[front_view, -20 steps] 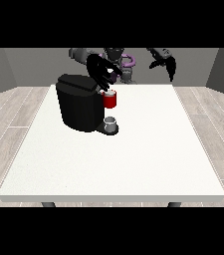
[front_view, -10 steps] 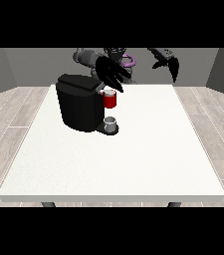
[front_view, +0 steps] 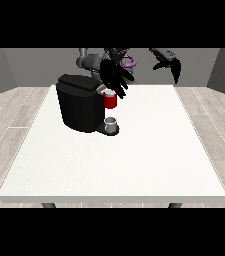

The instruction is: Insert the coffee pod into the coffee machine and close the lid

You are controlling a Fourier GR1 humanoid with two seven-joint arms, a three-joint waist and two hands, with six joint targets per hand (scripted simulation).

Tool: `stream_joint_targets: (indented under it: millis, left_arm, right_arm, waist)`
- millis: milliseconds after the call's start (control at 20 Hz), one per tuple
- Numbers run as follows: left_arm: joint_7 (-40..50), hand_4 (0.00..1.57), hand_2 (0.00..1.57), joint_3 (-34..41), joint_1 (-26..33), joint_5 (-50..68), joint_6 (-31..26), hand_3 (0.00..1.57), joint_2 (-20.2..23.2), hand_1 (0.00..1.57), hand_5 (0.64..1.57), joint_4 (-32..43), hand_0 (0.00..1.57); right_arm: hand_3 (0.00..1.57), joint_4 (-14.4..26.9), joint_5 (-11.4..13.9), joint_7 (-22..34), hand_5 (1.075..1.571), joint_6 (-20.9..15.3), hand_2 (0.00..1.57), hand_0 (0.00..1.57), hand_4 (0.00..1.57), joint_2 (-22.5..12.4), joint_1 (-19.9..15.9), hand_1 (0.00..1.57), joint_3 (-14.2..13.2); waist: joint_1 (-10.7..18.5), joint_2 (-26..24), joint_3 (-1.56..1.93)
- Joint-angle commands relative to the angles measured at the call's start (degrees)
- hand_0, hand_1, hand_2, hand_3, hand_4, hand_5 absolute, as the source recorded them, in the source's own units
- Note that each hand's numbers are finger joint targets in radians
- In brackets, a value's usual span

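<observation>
The black coffee machine (front_view: 80, 102) stands on the white table (front_view: 134, 160), left of the middle. A red thing at the machine (front_view: 110, 101) shows on its front, and a small grey thing (front_view: 112, 124) sits on the machine's base below it. The hand at the view's left (front_view: 115, 77) hovers at the machine's upper front corner, just above the red thing, its fingers straight and fanned out towards the camera. The hand at the view's right (front_view: 172, 63) hangs in the air over the table's far edge with its fingers drooping, holding nothing.
The robot's body, with a purple part (front_view: 129, 61), stands behind the table's far edge. Wooden floor surrounds the table on both sides.
The hand at the view's left has moved from above the machine's top towards the view's right and a little lower, over the red thing. The other hand has barely moved.
</observation>
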Motion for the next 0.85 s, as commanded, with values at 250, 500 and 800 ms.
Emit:
stream_joint_targets:
  millis: [250, 500, 800]
  left_arm:
    - [1.7, 0.33, 0.00, -2.8, -5.3, -1.3, 0.2, 0.00, -2.0, 0.00, 1.571, -0.7, 0.00]
    - [4.3, 0.27, 0.00, -1.7, -2.8, 0.0, 0.6, 0.00, -2.2, 0.00, 1.571, -1.9, 0.00]
    - [0.7, 0.27, 0.00, 1.5, 4.0, -0.1, 1.9, 0.00, 0.0, 0.00, 1.571, 0.7, 0.00]
  right_arm:
    - [0.00, -6.1, -5.8, -11.3, 1.571, -1.6, 0.00, 0.00, 0.00, 7.8, -7.2, 0.00, 0.8]
    - [0.00, -7.3, -5.3, -20.1, 1.571, -3.1, 0.00, 0.00, 0.00, 14.6, -3.1, 0.00, 5.4]
    - [0.00, -9.1, -3.8, -25.7, 1.571, -4.4, 0.00, 0.00, 0.26, 24.2, 3.9, 0.00, 14.0]
  waist:
    - [6.7, 4.5, -3.02]
    - [3.0, -0.2, -3.16]
    - [-4.7, -4.8, -3.21]
